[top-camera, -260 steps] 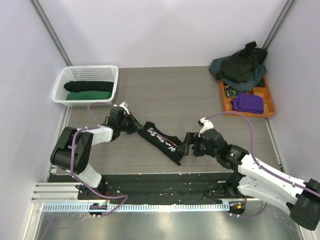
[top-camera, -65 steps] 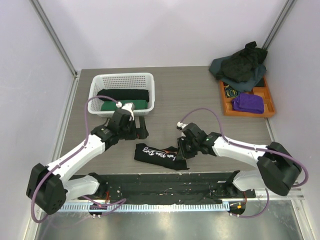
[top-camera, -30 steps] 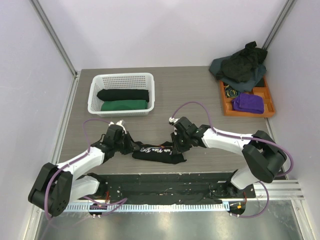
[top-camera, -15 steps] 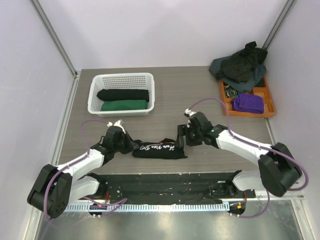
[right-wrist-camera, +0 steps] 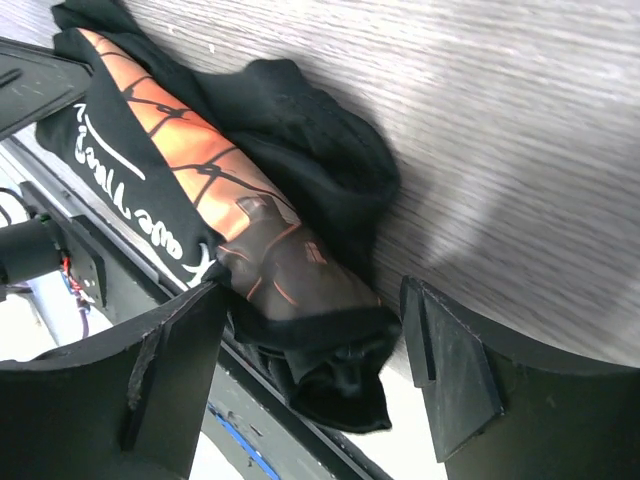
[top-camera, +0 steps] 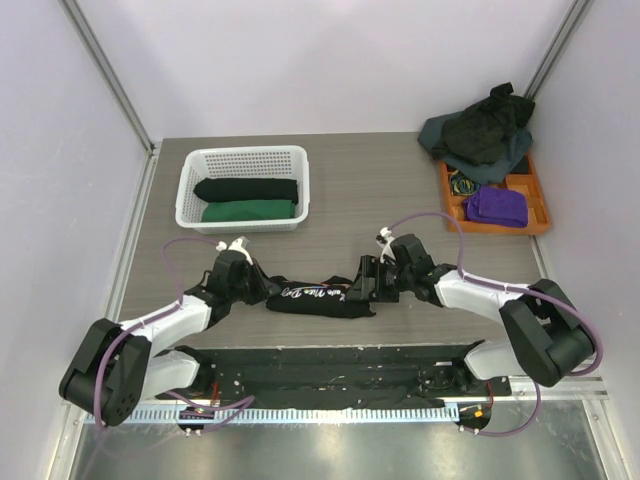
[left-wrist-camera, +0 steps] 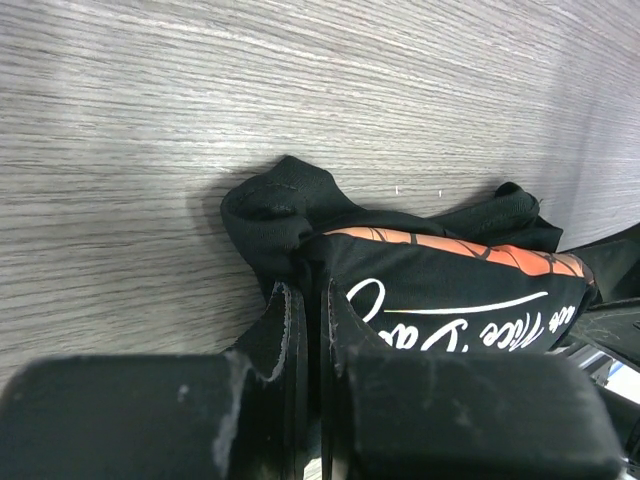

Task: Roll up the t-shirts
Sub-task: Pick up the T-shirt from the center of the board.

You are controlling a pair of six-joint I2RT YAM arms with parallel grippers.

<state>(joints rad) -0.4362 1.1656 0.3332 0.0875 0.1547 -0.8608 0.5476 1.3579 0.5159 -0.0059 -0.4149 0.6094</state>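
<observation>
At the far left of the table a white basket holds two rolled t-shirts side by side, one black and one dark green. Nearer the front, the left arm reaches low along the table, and the left jaws are pinched almost together on a thin fold of black cloth at the left end of the lettered t-shirt. This shirt lies as a loose roll on the near part of the table, between the two arms, with white script and an orange print showing on its outer wrap. At its right end the right arm holds the right jaws wide apart, one finger on each side of the roll's end, not squeezing it. At the far right a heap of dark t-shirts lies partly over an orange tray, well apart from both arms. The lettered shirt is probably light, limp and not fragile, so it would sag in the middle if lifted by one end. Bunched cloth spills out at both ends, so the wrap looks slack and could unroll if pulled by a single layer, as the left pinch might do. The surer hold is probably across the roll's full thickness near each end, with both ends taken together
</observation>
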